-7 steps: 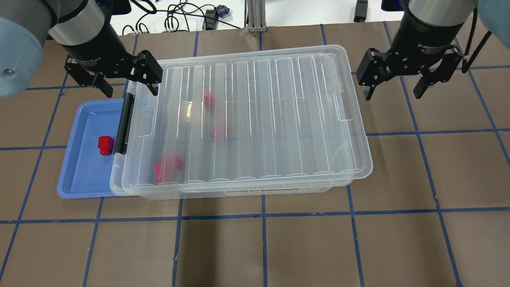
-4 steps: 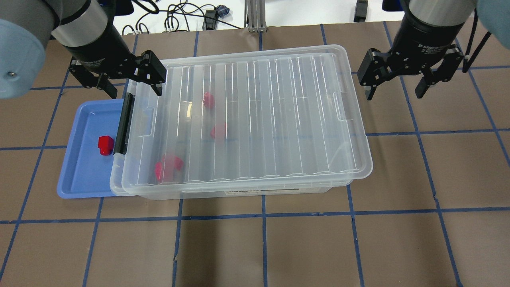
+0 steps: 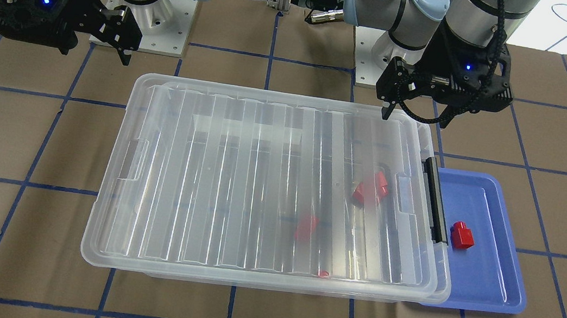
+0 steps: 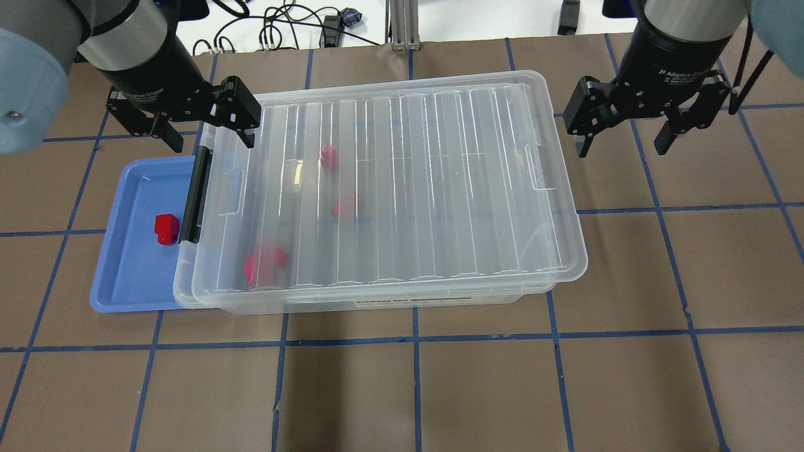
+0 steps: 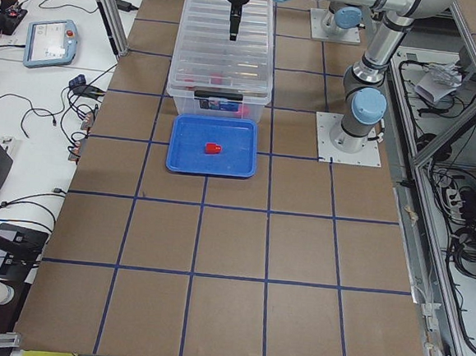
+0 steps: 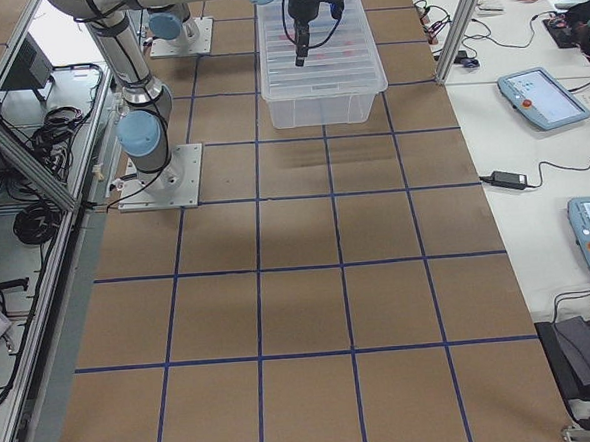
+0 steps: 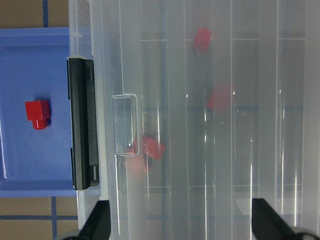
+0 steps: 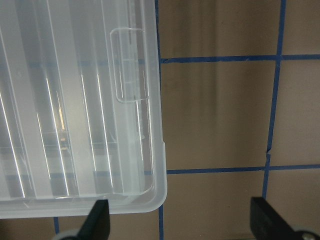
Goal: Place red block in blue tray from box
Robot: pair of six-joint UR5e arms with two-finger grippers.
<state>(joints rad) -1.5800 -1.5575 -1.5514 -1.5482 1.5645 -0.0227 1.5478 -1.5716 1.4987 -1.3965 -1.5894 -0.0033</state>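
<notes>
Big clear plastic storage box (image 4: pixel 440 188) has its ribbed lid on. A shallow blue plastic tray (image 4: pixel 132 276) sits right at the box's latch end. The left gripper (image 4: pixel 211 145) hangs wide open over that end. The right gripper (image 4: pixel 621 152), fingers spread too, hovers just past the box's opposite end. One small red plastic block (image 4: pixel 166 228) lies in the tray, just beside the box's black latch bar (image 4: pixel 193 194).

Five blocks (image 4: pixel 166 227), one tray (image 4: pixel 135 276), one box (image 4: pixel 471 188)
</notes>
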